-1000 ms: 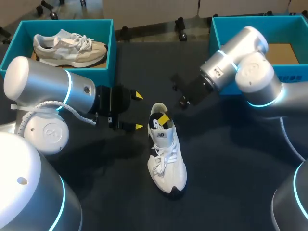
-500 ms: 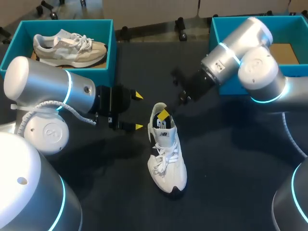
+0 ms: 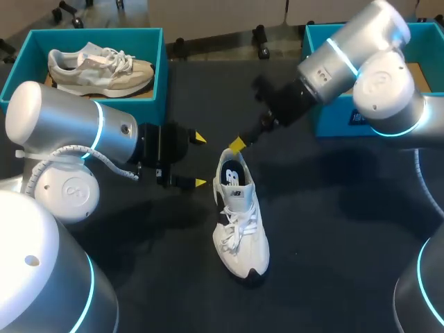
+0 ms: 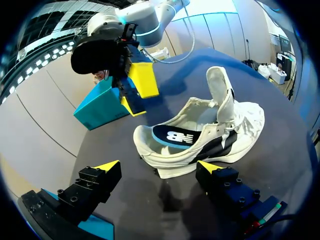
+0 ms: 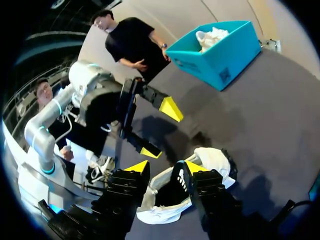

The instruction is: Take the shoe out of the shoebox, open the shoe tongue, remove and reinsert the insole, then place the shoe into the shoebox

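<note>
Dark desk [image 3: 333,229] w/ a teal box at each far corner. At far left, the left shoebox [image 3: 161,83] holds a beige shoe [image 3: 100,69]. Next the left arm [image 3: 66,128] comes in low from the left, forearm about level, wrist pointing right. Its left tool [image 3: 200,161] is wide open w/ nothing in it. The tips aim at the heel end of the white shoe [image 3: 239,222] but stay apart from it.

Near mid-desk, outside both boxes, the white shoe stands on its sole, toe toward the robot, heel away. Its tongue [image 4: 220,87] stands up and the dark insole [image 4: 175,136] lies inside.

From the right, the right arm [image 3: 378,80] crosses the front of the right shoebox [image 3: 331,125], angled down & left. The right tool [image 5: 166,167] is open, empty, and hangs just over the heel opening w/o touching it.
</note>
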Controlling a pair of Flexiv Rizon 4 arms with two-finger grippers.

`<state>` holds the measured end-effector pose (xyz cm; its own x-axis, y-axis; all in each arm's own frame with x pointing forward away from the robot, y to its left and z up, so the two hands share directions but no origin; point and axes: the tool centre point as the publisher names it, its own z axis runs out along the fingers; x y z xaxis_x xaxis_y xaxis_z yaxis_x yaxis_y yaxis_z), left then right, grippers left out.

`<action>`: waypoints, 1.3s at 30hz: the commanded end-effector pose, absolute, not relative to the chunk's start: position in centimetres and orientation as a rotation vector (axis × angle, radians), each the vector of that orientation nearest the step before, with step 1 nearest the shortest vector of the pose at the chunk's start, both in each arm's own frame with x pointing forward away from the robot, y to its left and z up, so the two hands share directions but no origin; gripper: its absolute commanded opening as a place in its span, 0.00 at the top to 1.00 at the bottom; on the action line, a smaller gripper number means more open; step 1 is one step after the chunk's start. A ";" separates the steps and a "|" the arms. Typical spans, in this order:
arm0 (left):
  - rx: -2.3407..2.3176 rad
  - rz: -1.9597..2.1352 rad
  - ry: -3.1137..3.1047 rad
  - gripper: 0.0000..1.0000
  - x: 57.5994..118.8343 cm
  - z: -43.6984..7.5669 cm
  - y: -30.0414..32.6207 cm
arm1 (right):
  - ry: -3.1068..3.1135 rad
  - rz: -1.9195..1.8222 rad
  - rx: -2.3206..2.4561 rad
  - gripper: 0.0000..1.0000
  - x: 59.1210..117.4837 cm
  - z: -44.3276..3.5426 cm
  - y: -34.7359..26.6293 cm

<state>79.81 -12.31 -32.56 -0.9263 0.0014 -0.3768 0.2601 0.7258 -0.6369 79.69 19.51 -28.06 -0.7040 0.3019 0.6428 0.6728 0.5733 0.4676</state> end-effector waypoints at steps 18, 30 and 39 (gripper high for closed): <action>0.196 -1.026 2.584 0.00 79.9 -32.3 -12.1 | -2.234 -1.097 -1.269 1.00 77.6 -26.1 20.2; 0.202 -1.038 2.594 0.00 80.0 -31.9 -11.7 | -2.208 -1.050 -1.360 1.00 77.3 -25.8 20.2; 0.310 -0.943 2.638 0.00 82.9 -29.3 -7.4 | -2.208 -1.050 -1.360 1.00 77.3 -25.8 20.2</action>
<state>82.74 -8.62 -31.07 -0.9126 0.0639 -0.4038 0.3099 0.7522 -0.5815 77.45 20.04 -25.84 -0.4850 0.6134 0.6233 0.8703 0.2692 0.4124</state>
